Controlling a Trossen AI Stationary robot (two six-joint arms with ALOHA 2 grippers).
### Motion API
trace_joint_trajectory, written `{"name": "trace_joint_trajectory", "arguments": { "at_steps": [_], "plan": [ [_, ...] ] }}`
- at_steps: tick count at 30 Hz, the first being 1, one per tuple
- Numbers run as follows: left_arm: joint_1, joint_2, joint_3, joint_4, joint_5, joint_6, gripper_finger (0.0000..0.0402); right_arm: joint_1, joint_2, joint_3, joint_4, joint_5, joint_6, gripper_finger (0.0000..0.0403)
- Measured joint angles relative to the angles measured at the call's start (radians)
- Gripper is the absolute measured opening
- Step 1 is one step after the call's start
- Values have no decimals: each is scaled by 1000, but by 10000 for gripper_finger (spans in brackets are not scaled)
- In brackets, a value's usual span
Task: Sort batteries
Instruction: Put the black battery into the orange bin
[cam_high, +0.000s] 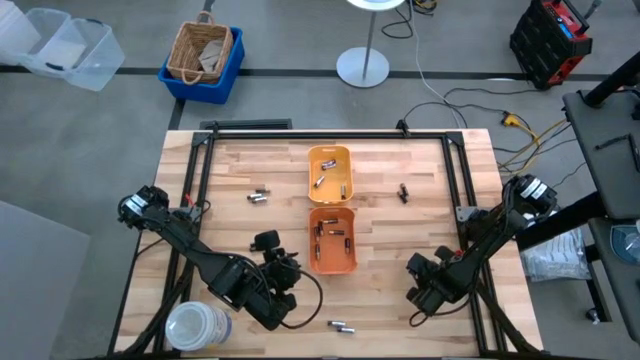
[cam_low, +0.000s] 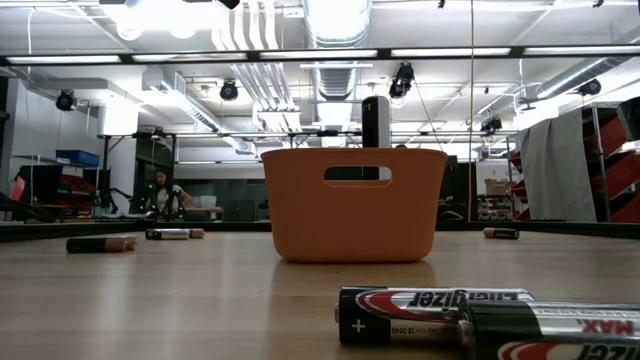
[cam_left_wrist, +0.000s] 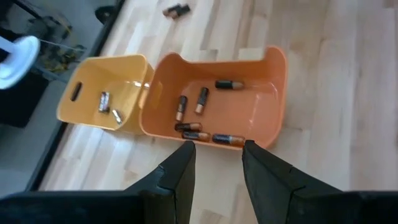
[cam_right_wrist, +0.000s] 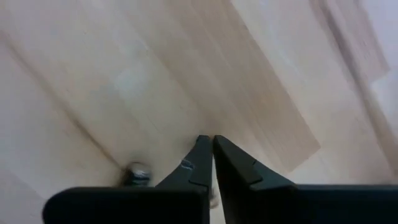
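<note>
right wrist view: blurred battery (cam_right_wrist: 138, 175) behind right gripper (cam_right_wrist: 209, 144).

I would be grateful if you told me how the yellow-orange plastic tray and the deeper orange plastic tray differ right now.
The yellow-orange plastic tray lies farther from the arms; the orange plastic tray sits nearer them. The yellow-orange tray is paler, the orange tray deeper in hue. In the left wrist view the yellow-orange tray shows only two or three batteries, while the orange tray holds about five batteries. Both are open rectangular tubs standing end to end on the wooden table.

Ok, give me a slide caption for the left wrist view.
Open left pincer beside the orange tray holding six batteries, yellow-orange tray alongside.
</note>
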Motion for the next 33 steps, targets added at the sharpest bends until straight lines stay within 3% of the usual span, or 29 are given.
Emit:
{"name": "trace_joint_trajectory", "arguments": {
  "at_steps": [11, 13, 16, 18, 22, 26, 33],
  "plan": [
    [0, 0, 0, -5, -54, 2, 114, 0, -71, 99, -338, 128, 5, 8],
    [0, 0, 0, -4, -57, 2, 114, 0, -94, 133, -352, 79, 34, 8],
    [0, 0, 0, -3, -58, 3, 114, 3, -133, 155, -389, -128, 180, 9],
    [0, 0, 0, -3, -58, 14, 114, 16, -157, 175, -360, -154, 223, 15],
    [0, 0, 0, -3, -58, 61, 114, 61, -181, 173, -341, -134, 322, 50],
    [0, 0, 0, -7, -57, 69, 114, 108, -175, 154, -320, -98, 478, 112],
    [-8, 0, -22, -29, -57, 64, 114, 131, -133, 95, -145, -55, 612, 206]
  ]
}}
